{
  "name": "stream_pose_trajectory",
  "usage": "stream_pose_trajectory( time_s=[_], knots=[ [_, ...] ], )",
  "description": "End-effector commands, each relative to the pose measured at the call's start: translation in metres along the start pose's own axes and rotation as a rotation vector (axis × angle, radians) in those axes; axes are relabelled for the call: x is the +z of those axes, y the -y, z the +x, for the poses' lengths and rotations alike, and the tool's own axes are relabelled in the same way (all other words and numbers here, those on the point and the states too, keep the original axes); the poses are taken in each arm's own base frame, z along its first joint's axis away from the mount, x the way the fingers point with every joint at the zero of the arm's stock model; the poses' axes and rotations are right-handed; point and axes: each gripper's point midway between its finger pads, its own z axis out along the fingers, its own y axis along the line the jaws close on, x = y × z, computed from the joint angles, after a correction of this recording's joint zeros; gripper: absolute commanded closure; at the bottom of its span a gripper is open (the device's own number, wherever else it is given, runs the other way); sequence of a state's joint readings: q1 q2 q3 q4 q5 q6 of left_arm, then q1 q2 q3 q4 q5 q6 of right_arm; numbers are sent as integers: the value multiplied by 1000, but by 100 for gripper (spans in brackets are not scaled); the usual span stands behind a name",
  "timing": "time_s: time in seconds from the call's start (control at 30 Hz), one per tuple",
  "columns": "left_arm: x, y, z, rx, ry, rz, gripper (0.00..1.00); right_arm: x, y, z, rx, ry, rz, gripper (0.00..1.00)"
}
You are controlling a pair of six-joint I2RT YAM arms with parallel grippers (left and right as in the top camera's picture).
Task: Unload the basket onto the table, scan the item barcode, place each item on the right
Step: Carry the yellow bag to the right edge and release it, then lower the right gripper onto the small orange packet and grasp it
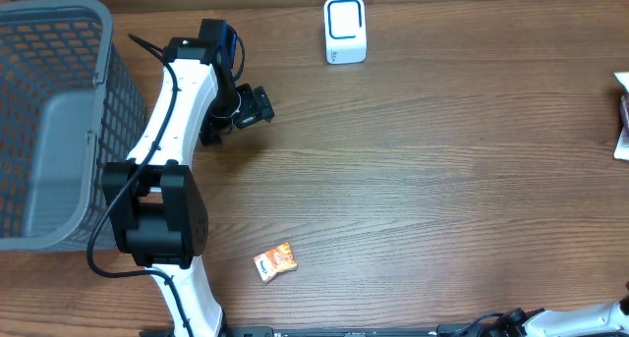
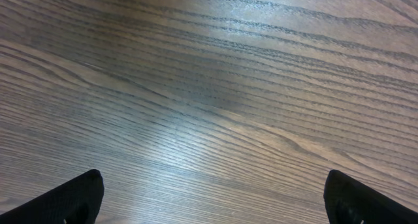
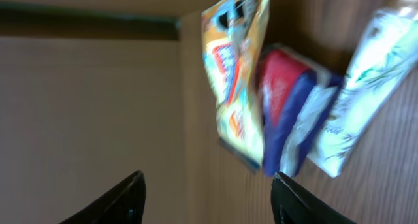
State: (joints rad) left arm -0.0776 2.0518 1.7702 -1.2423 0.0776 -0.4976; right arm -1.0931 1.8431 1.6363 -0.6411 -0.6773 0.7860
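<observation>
Wood-grain bench (image 1: 442, 180); left pincer (image 2: 222, 199) wide, empty, only bare wood below. White scanner (image 1: 345, 30) off to one side of it, apart. Grey basket (image 1: 59, 121) on other side, past left arm (image 1: 177, 111). Orange packet (image 1: 275, 261) flat on bench, well behind left pincer, near arm base. Over at right pincer (image 3: 209, 198): spread, nothing in gap; ahead of it yellow-orange pouch (image 3: 235, 80), red-blue pouch (image 3: 287, 113), white-green pouch (image 3: 372, 80) side by side, blurred.

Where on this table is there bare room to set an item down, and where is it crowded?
Widest free patch: wooden tabletop between the white box-shaped scanner, the small orange packet and the packets at the right edge. Crowded: the left side, grey mesh basket with the left arm alongside.
</observation>
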Motion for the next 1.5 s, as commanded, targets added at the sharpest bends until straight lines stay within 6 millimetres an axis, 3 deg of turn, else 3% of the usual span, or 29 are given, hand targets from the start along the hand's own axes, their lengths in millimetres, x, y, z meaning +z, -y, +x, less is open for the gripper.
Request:
stream_pose_trajectory(
  time_s=[0.0, 0.17, 0.23, 0.37, 0.43, 0.53, 0.6, 0.63, 0.67, 0.87, 0.9, 0.93, 1.1, 1.17, 1.23, 1.3, 1.37, 1.4, 1.47],
  knots=[
    [-4, 0, -5, -1, 14, 7, 0, -29, -53, 25, -66, -106, -167, 31],
    [-4, 0, -4, 0, 14, 7, 0, -65, -74, 46, -110, -82, -172, 25],
    [-4, 0, -5, -1, 14, 7, 0, -88, -82, 63, -132, -65, -152, 20],
    [-5, 7, 0, -42, -14, 48, 0, -117, -84, 104, -156, -97, -104, 0],
    [-7, 17, 25, -2, -129, 121, 0, -125, -81, 129, -162, -148, -79, 0],
    [-14, 37, 43, 121, -206, 252, 0, -126, -77, 174, -227, -281, -56, 0],
    [-17, 34, 47, 119, -220, 241, 0, -124, -78, 201, -300, -371, -66, 0],
    [-24, 31, 52, 117, -225, 236, 0, -121, -81, 227, -379, -450, -81, 0],
    [-29, 30, 54, 116, -221, 237, 1, -120, -82, 242, -417, -489, -86, 0],
    [-82, 5, 71, 121, -120, 161, 1, -119, -93, 328, -609, -714, -136, 5],
    [-97, -3, 75, 106, -73, 142, 1, -120, -92, 354, -674, -773, -140, 11],
    [-107, -7, 77, 96, -41, 135, 1, -121, -90, 365, -702, -798, -135, 13],
    [-163, -31, 85, 7, 176, 110, 1, -129, -58, 453, -900, -994, -56, 19],
    [-178, -40, 88, -13, 239, 100, 0, -135, -33, 492, -961, -1094, 4, 19],
    [-189, -50, 89, -19, 298, 72, 1, -147, 2, 541, -1048, -1239, 50, 19],
    [-193, -58, 87, -49, 331, 37, 1, -160, 33, 578, -1131, -1355, 68, 18],
    [-194, -69, 81, -145, 341, 33, 0, -180, 90, 631, -1241, -1513, 105, 17],
    [-195, -72, 80, -164, 340, 36, 0, -182, 96, 636, -1254, -1527, 106, 16],
    [-195, -83, 76, -208, 335, 42, 0, -188, 132, 670, -1286, -1593, 139, 15]
  ],
)
